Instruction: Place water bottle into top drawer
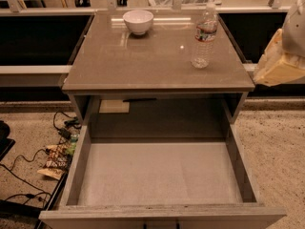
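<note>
The water bottle (204, 37), clear with a white cap and a white-and-red label, stands upright on the right side of the glossy tabletop (152, 61). The top drawer (159, 175) is pulled fully open below it, with a bare grey floor and nothing in it. Only a white and tan part of my arm (281, 61) shows at the right edge, level with the tabletop and to the right of the bottle. My gripper is in view at that edge.
A white bowl (138, 21) stands at the back of the tabletop, left of the bottle. Cables and clutter (57, 154) lie on the floor left of the drawer. A dark shelf unit and rails run behind the table.
</note>
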